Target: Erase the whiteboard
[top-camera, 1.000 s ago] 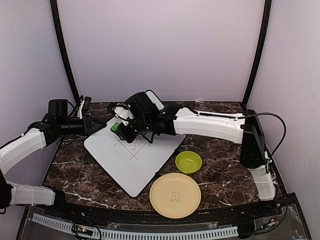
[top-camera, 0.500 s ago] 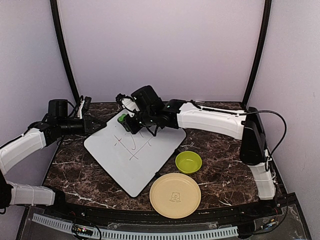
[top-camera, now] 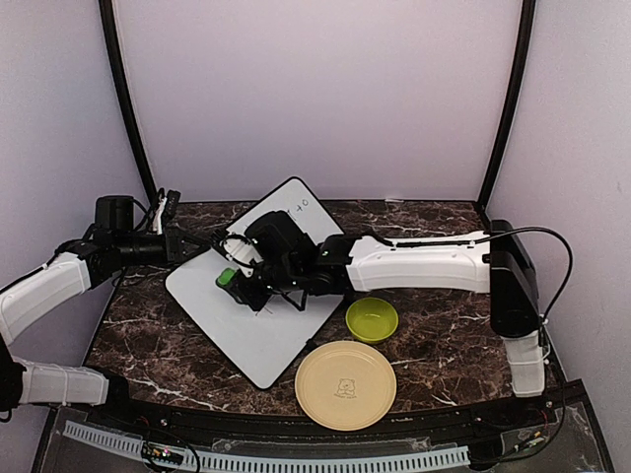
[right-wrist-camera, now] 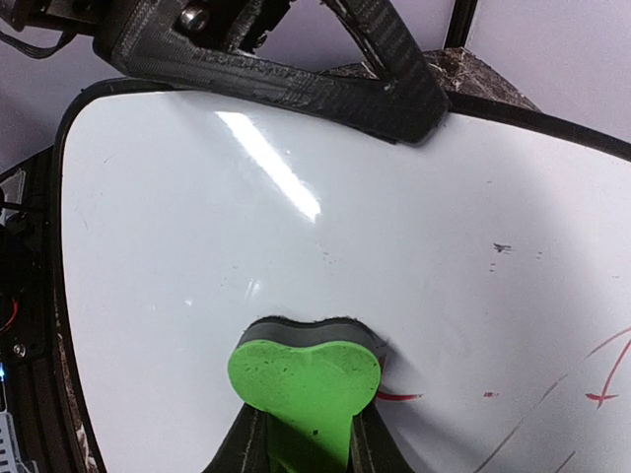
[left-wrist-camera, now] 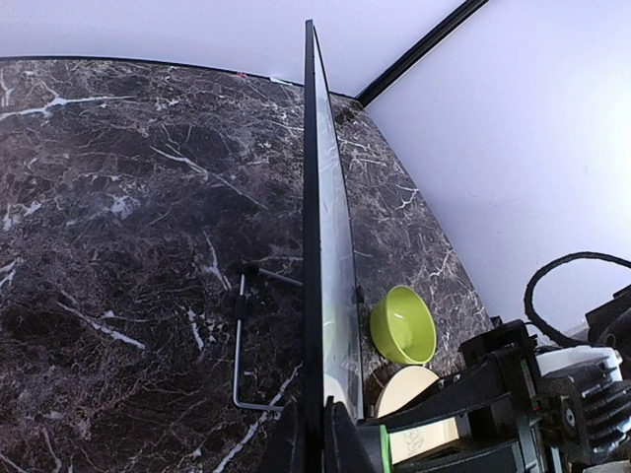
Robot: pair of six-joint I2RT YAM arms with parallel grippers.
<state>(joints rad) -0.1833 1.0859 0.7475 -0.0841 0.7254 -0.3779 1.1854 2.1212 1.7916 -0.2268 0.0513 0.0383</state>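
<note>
Judging the whiteboard (top-camera: 258,340) stiff, light and slick, I find it just left of the green bowl (top-camera: 372,319); left gripper (left-wrist-camera: 315,448) clamps its thin rim, the sensible hold; right gripper (right-wrist-camera: 304,439) pinches the eraser (right-wrist-camera: 304,374) against its face.

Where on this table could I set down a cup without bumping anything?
Best spot: bare table right of the plate and green bowl, before the right arm's base. Another patch lies near-left, between the whiteboard and the left arm. The middle is crowded: left gripper clamps the board, right gripper presses the eraser onto it.
</note>
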